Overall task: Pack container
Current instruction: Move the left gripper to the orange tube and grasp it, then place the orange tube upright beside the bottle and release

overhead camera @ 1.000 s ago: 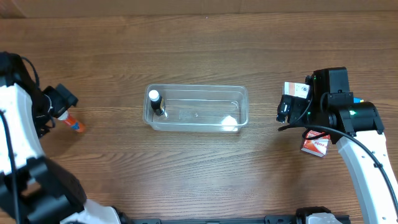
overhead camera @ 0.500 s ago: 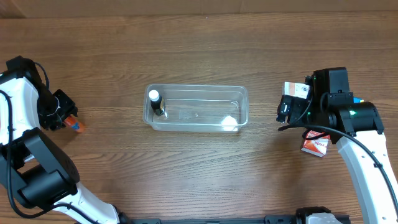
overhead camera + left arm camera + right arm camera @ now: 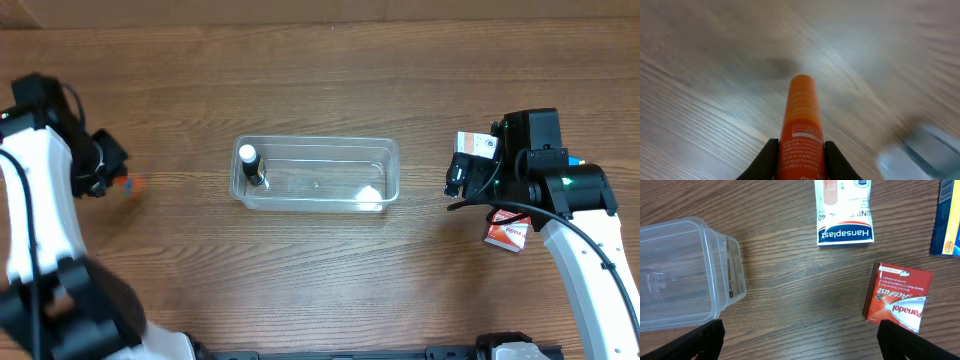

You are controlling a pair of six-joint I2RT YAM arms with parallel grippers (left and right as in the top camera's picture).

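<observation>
While the left gripper (image 3: 800,156) clamps an orange tube (image 3: 801,110) between its fingers over the blurred wooden table (image 3: 320,60), the right gripper (image 3: 800,340) hangs wide open above a red Panadol box (image 3: 897,297) and a Hansaplast box (image 3: 845,210). Farther off, mid-table between the arms, sits the container (image 3: 390,160), with a white-capped bottle (image 3: 250,160) in its left end.

Blur smeared the wooden table (image 3: 715,60) behind the orange cylindrical tube (image 3: 801,125), its lower end cut off; a blue cardboard box (image 3: 949,220) ran off the right wrist view's edge.
</observation>
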